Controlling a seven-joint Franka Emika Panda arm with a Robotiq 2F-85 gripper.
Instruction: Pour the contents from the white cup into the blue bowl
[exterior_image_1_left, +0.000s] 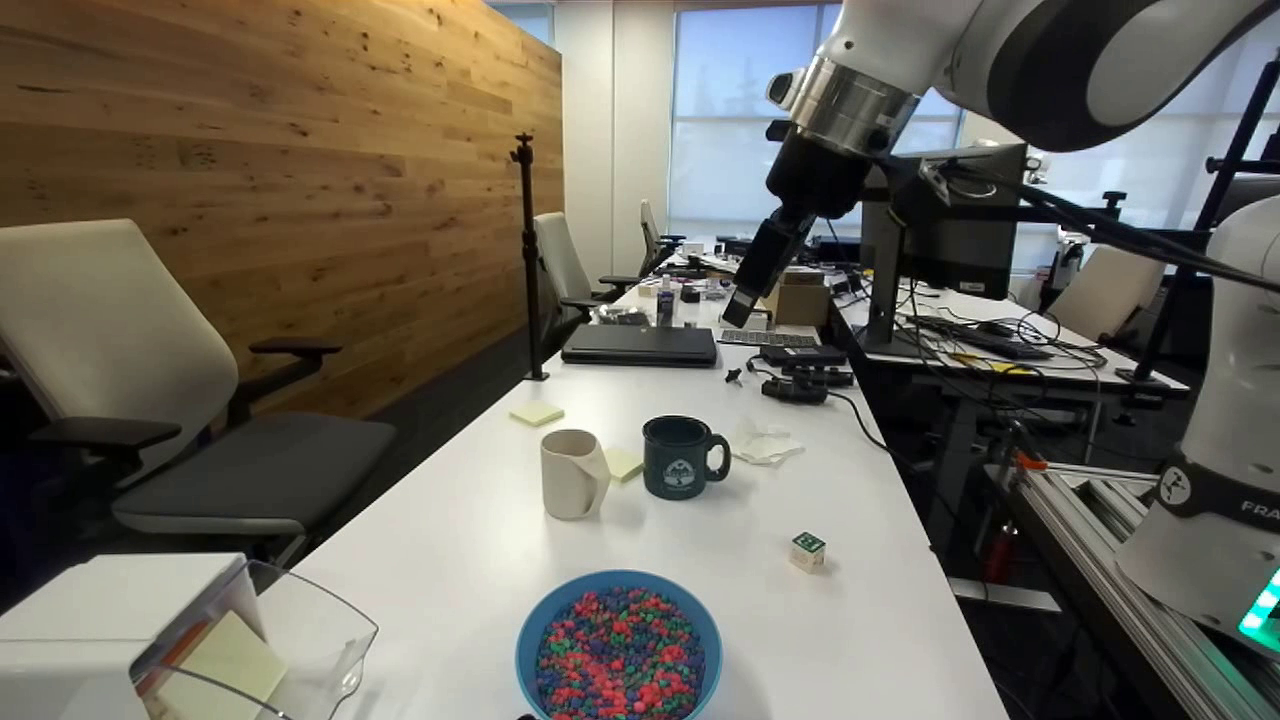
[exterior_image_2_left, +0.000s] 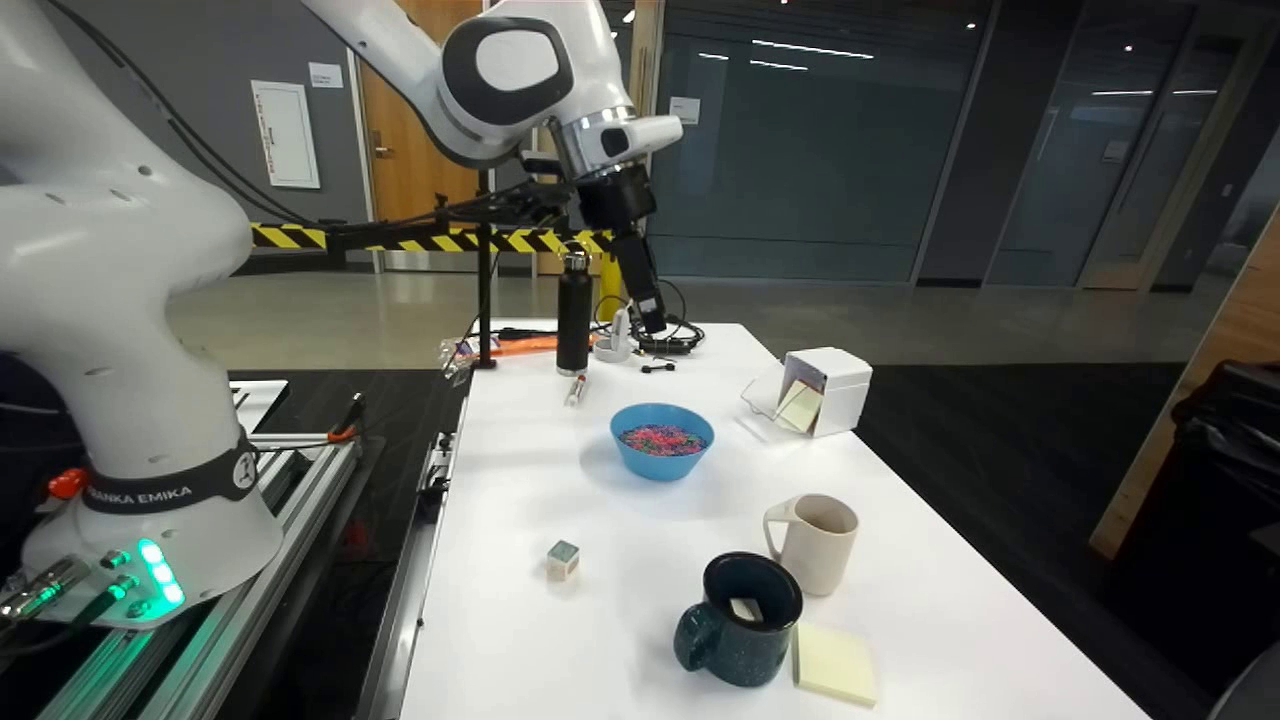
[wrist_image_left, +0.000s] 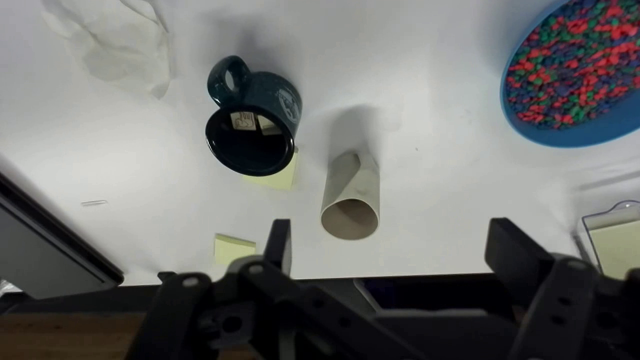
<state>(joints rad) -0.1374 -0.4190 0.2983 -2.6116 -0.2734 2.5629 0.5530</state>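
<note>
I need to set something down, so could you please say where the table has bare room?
Bare: between the blue bowl and white cup, and between the bowl and small cube. Crowded: where the cup, dark mug and a yellow notepad cluster.

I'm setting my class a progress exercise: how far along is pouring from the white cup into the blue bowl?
Done: nothing for certain; the blue bowl holds coloured bits, origin unseen. In hand: nothing; the open gripper hangs above the table. Left: apparently gripping and tipping the white cup, which stands upright, unless it's empty: no bits show inside, but its bottom is unclear.
</note>
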